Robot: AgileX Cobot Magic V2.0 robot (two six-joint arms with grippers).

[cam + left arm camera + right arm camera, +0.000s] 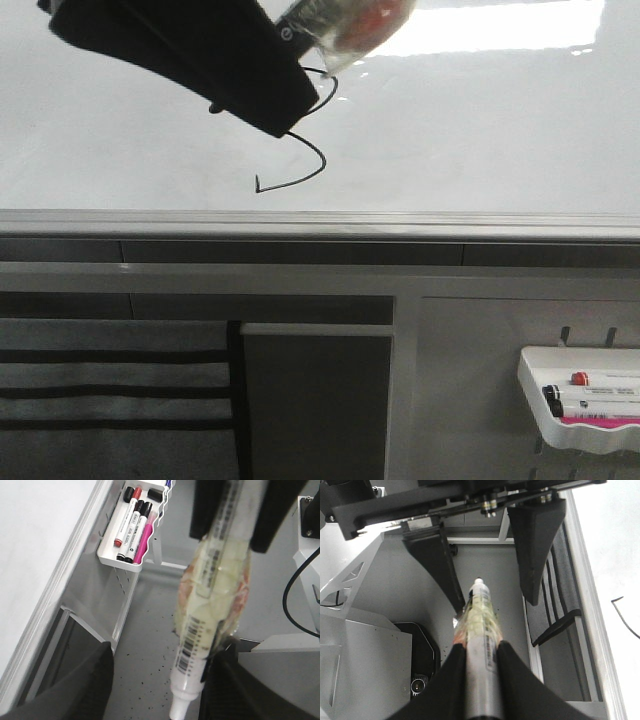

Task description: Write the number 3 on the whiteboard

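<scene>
While the right tool [480, 652] pinches the marker [479, 625] and the left tool [150, 680] gapes wide, slippage could smear the number 3 [295, 165] at upper left.

1. The whiteboard [480, 110] is glossy white with a silver-grey frame.
2. The number 3 [300, 165] on it is a thin black line.
3. Below the whiteboard, the marker tray [580, 405] is white, holding markers with black, red and pink parts.
4. Also below the whiteboard, a grey cloth [110, 400] carries black horizontal stripes.
</scene>
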